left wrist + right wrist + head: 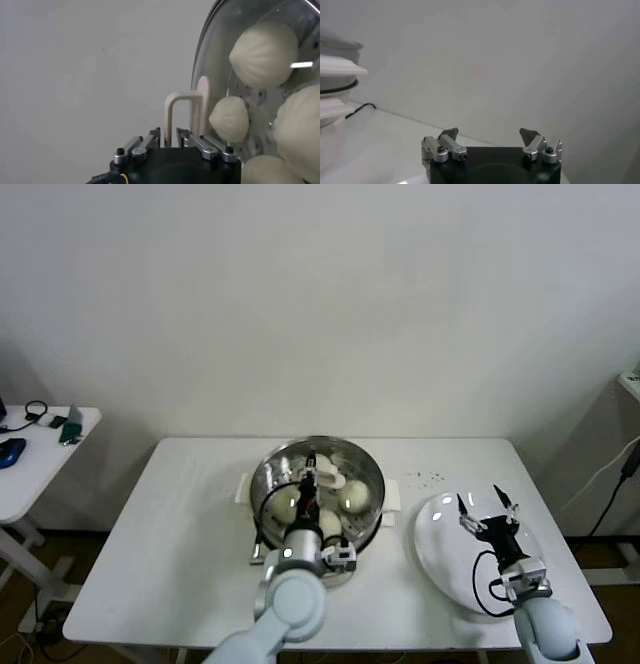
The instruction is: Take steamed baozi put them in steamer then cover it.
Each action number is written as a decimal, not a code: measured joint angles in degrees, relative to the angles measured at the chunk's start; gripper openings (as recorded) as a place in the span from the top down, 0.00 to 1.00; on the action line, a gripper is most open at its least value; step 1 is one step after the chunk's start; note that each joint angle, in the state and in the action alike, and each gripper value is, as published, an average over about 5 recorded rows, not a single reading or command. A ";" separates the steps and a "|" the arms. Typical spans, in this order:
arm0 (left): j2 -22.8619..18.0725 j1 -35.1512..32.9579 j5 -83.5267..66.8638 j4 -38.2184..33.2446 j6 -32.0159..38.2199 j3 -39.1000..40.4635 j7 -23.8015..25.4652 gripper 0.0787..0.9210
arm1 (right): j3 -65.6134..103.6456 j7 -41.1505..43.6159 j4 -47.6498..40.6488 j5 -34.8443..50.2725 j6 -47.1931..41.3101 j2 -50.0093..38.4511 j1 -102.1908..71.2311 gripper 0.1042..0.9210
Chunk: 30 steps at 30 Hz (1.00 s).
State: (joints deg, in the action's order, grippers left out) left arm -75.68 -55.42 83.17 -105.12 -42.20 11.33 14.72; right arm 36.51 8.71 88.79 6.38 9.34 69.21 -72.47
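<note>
The steamer (268, 474) stands mid-table on its white base. The clear glass cover (220, 60) lies over it, and several pale baozi (264, 52) show through the glass inside the basket (355, 497). My left gripper (312, 474) hangs over the cover's cream bar handle (187, 105). One leg of that handle stands between its fingers (170, 134), which are slightly open with a thin gap on each side. Above the white plate (440, 554) at the right, my right gripper (487, 506) is wide open and holds nothing (490, 134).
The steamer's white base and side handle (332, 65) show beside the right arm. A small side table (40, 446) with a few items stands far left. Dark specks (432, 478) lie on the table behind the plate.
</note>
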 measured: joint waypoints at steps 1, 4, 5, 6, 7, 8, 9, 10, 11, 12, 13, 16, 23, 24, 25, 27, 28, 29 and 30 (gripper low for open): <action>0.16 -0.13 -0.02 -0.24 0.00 0.00 0.01 0.69 | 0.00 0.07 -0.01 0.07 -0.07 -0.01 0.00 0.12; 0.72 -0.64 -0.19 -1.21 -0.03 0.05 0.01 0.58 | 0.01 0.26 -0.06 0.25 -0.23 -0.04 0.03 0.12; 0.95 -0.85 -0.28 -1.61 -0.03 0.08 0.01 0.55 | 0.01 0.32 -0.07 0.31 -0.29 -0.05 0.06 0.12; 1.18 -1.06 -0.40 -2.05 -0.03 0.11 0.01 0.51 | 0.01 0.37 -0.08 0.36 -0.36 -0.07 0.08 0.12; 1.41 -1.30 -0.53 -2.53 -0.04 0.12 0.01 0.48 | 0.01 0.42 -0.08 0.42 -0.43 -0.09 0.10 0.12; 1.63 -1.53 -0.68 -3.03 -0.03 0.09 0.03 0.45 | 0.01 0.47 -0.08 0.48 -0.51 -0.11 0.12 0.12; 1.85 -1.78 -0.84 -3.59 -0.03 0.05 0.06 0.41 | 0.02 0.52 -0.08 0.53 -0.59 -0.13 0.14 0.12; 2.07 -2.05 -1.01 -4.17 -0.03 0.01 0.10 0.38 | 0.02 0.58 -0.09 0.56 -0.67 -0.15 0.15 0.12; 2.30 -2.32 -1.20 -4.76 -0.03 -0.03 0.15 0.35 | 0.02 0.64 -0.09 0.59 -0.75 -0.17 0.17 0.12; 2.56 -2.63 -1.41 -5.41 -0.03 -0.06 0.19 0.31 | 0.02 0.69 -0.10 0.61 -0.82 -0.19 0.19 0.12; 2.83 -2.96 -1.63 -6.09 -0.03 -0.10 0.23 0.28 | 0.01 0.73 -0.12 0.63 -0.88 -0.21 0.23 0.12; 3.65 -4.11 -2.40 -8.22 -0.03 -0.27 0.32 0.18 | -0.05 0.81 -0.27 0.67 -1.05 -0.19 0.45 0.12; 5.56 -7.52 -4.50 -13.59 -0.02 -1.50 -0.92 0.12 | -0.47 0.88 -0.31 0.67 -1.51 -0.21 0.88 0.12; 5.85 -8.09 -4.94 -14.33 -0.02 -1.88 -1.55 0.12 | -0.48 0.91 -0.29 0.68 -1.54 -0.21 0.88 0.12; 6.16 -8.70 -5.48 -15.02 -0.02 -2.36 -2.35 0.12 | -0.49 0.95 -0.27 0.68 -1.56 -0.21 0.88 0.12; 6.78 -10.03 -6.97 -16.30 -0.01 -3.66 -4.42 0.12 | -0.50 1.08 -0.22 0.69 -1.57 -0.23 0.82 0.12; 7.10 -10.74 -7.98 -16.87 -0.01 -4.49 -5.68 0.12 | -0.49 1.14 -0.19 0.70 -1.57 -0.24 0.78 0.12; 7.41 -11.45 -9.17 -17.39 -0.01 -5.42 -7.04 0.12 | -0.47 1.21 -0.16 0.71 -1.57 -0.26 0.72 0.12; 7.67 -12.19 -10.48 -17.84 0.00 -6.44 -8.46 0.12 | -0.45 1.29 -0.12 0.71 -1.57 -0.27 0.65 0.12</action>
State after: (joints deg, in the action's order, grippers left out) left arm -68.01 -67.60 72.69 -122.97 -42.21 4.89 6.25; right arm 36.06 10.00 88.67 7.09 7.78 68.95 -71.82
